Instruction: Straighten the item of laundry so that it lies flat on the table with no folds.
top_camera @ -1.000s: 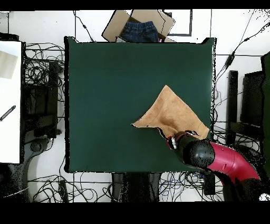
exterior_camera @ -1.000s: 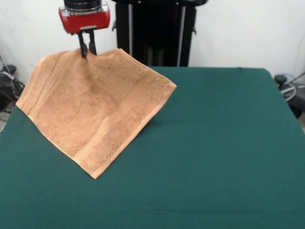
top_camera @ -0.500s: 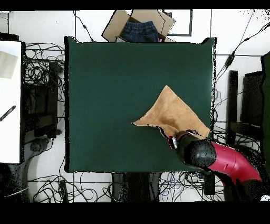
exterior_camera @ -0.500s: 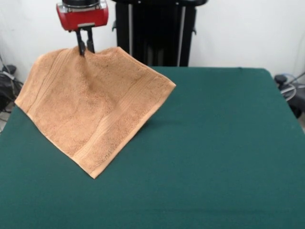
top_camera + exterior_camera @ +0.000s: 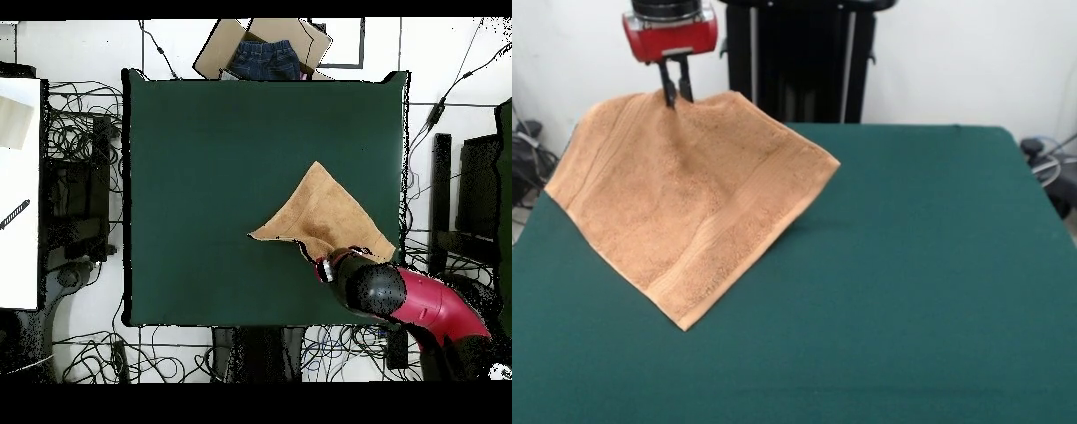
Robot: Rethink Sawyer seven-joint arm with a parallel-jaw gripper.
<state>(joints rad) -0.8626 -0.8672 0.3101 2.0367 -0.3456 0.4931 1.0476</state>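
Gripper (image 5: 676, 91) fingers were pinched together on the upper edge of the towel (image 5: 684, 208), holding that edge raised above the bench (image 5: 927, 265) near its far corner on the picture's left in the front view. From there the cloth sloped down, its lowest corner resting on the green top and one side corner seeming to hang past the bench edge. A crease showed in the raised sheet, and its woven stripes ran straight. By my judgement the task was partly done: the towel was opened out but not yet lying flat; it remained to lower and release it, well onto the bench.
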